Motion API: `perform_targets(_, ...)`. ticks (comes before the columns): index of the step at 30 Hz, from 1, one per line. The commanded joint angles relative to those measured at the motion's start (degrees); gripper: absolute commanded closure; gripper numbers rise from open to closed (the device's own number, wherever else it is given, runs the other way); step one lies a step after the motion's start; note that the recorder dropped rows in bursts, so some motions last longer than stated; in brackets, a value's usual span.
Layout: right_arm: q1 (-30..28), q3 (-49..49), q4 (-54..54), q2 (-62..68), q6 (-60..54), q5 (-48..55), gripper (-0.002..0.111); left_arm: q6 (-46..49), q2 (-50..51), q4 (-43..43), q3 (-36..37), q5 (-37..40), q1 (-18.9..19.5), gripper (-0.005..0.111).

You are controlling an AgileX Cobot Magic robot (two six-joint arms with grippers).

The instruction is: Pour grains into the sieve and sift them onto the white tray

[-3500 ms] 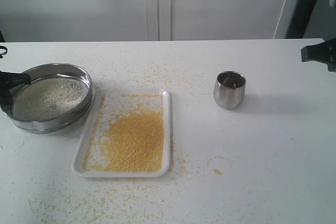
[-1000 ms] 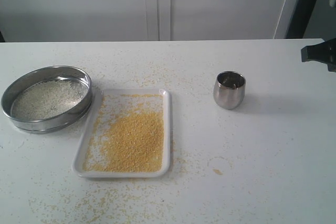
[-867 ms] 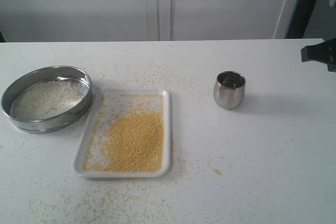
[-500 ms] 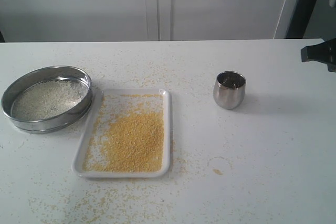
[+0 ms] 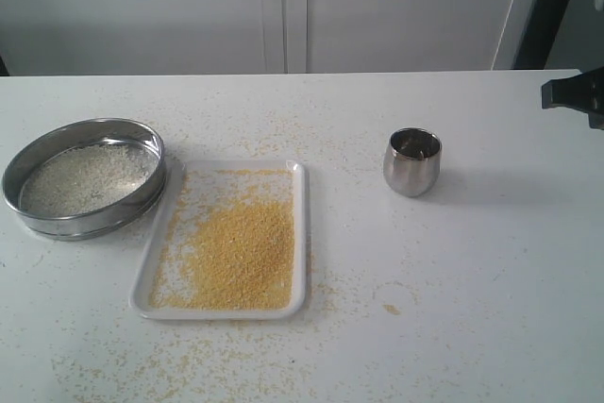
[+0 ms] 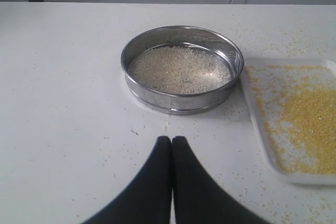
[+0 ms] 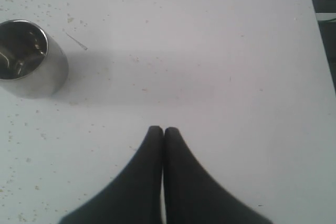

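Left gripper (image 6: 171, 139) is hanging over the bare table (image 6: 63, 103), its two black fingers pressing flat together and gripping nothing at all. Right gripper (image 7: 163, 129) is doing the same: fingers sealed tip to tip, nothing between them. In the exterior view it is showing only as a dark shape at the far right edge.

Just ahead of the left fingertips the sieve (image 6: 178, 100) is sitting flat on the table. In the exterior view it is lying at the left of the frame, with pale whitish grains (image 5: 85, 176) covering its mesh.

The white tray (image 5: 300, 233) is lying just beside the sieve, lower and left of centre. Its upper left corner is running up close to the sieve's wall; whether they are touching I cannot tell. Golden grains are carpeting the tray, thickest through its middle and lower half, and loose specks are dotting the table around it.

A steel cup (image 5: 412, 161) is standing upright right of centre, well apart from the tray.
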Motion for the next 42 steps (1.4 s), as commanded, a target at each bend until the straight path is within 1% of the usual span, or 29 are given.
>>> perform_targets(1, -0.1, 0.1, -0.1, -0.1, 0.3, -0.6, 0.108, -0.9, -1.7, 0.7, 3.1, -0.9, 0.2, 0.106)
perform_targets(10, -0.1, 0.1, -0.1, -0.1, 0.3, -0.5, 0.108, -0.6, -2.1, 2.5, 7.1, -2.3, 0.2, 0.106)
perform_targets(15, -0.1, 0.1, -0.1, -0.1, 0.3, -0.6, 0.108, -0.6, -2.1, 2.5, 10.8, -5.8, 0.2, 0.106)
perform_targets(21, -0.1, 0.1, -0.1, -0.1, 0.3, -0.6, 0.108, -0.6, -2.1, 2.5, 13.1, -5.6, 0.2, 0.106)
perform_targets(31, -0.1, 0.1, -0.1, -0.1, 0.3, -0.6, 0.108, 0.7, -2.1, 2.4, 13.1, -6.2, 0.2, 0.106)
perform_targets(34, -0.1, 0.1, -0.1, -0.1, 0.3, -0.6, 0.108, 0.7, -2.1, 2.4, 13.1, -8.7, 0.2, 0.106)
perform_targets(42, -0.1, 0.1, -0.1, -0.1, 0.3, -0.6, 0.108, 0.7, -2.1, 2.4, 13.1, -8.6, 0.2, 0.106)
